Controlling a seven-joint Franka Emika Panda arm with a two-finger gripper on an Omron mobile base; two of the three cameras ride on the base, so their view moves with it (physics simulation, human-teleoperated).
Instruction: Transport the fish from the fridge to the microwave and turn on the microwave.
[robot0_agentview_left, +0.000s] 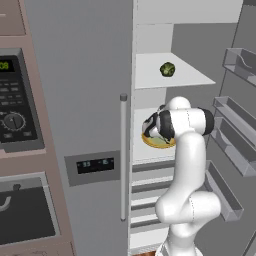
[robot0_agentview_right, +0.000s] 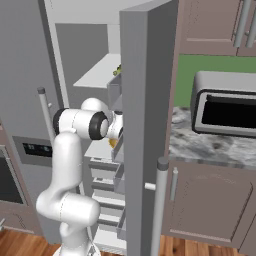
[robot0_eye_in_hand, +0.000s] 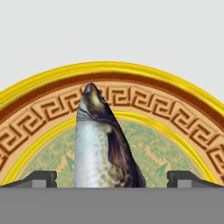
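In the hand view the fish (robot0_eye_in_hand: 103, 144), silver-grey with a dark back, lies on a yellow-orange plate (robot0_eye_in_hand: 131, 103) with a key-pattern rim. Its head points away from me. My gripper (robot0_eye_in_hand: 113, 180) is open; its fingertips (robot0_eye_in_hand: 41, 178) stand one on either side of the fish, with a gap on each side. In the left base view the gripper (robot0_agentview_left: 150, 131) reaches into the open fridge (robot0_agentview_left: 85, 100) over the plate (robot0_agentview_left: 160, 143) on a middle shelf. The microwave (robot0_agentview_left: 15, 110), with green digits and a round knob, is at the far left.
A lumpy green vegetable (robot0_agentview_left: 167, 69) sits on the shelf above. The open fridge door (robot0_agentview_right: 147, 100) with its bins stands close on my right. A dark oven (robot0_agentview_left: 25, 210) is below the microwave. A grey appliance (robot0_agentview_right: 225, 107) stands on the stone counter at the right.
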